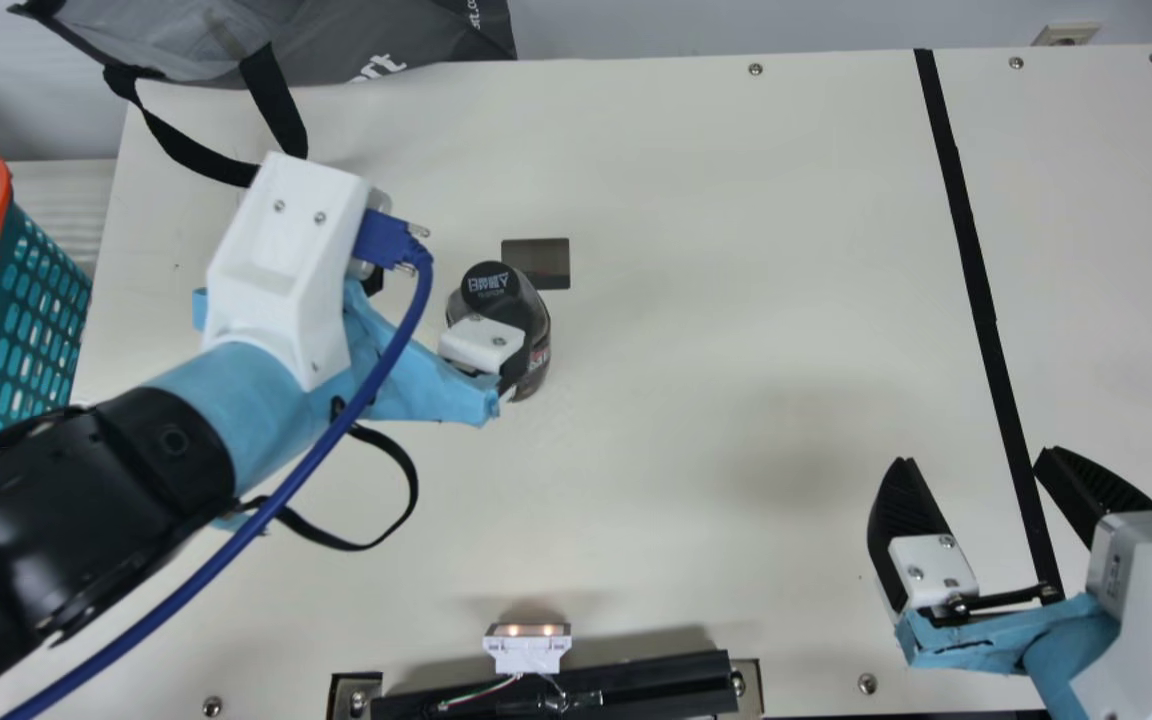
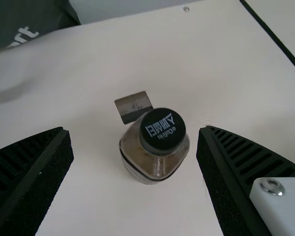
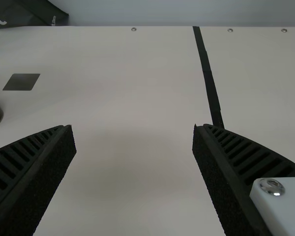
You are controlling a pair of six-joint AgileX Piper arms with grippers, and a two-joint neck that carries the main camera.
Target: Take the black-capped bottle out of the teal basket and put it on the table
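In the main view, my left gripper (image 1: 481,344) is over the black-capped bottle (image 1: 536,318), which stands upright on the table, partly hidden by a finger. The left wrist view shows the bottle (image 2: 150,166) from above; my left gripper (image 2: 135,131) is open, with a gap on either side of the bottle. At the main view's left edge is the teal basket (image 1: 36,325) with orange handles. My right gripper (image 1: 974,460) stands open over the table's right part. In the right wrist view, nothing is between the fingers of my right gripper (image 3: 133,127).
A dark square patch (image 1: 546,262) lies on the table (image 1: 716,300) right beside the bottle. Black tape (image 1: 971,260) crosses the right part. A grey bag (image 1: 366,40) with black straps is at the back left; a small lit device (image 1: 527,648) sits at the front edge.
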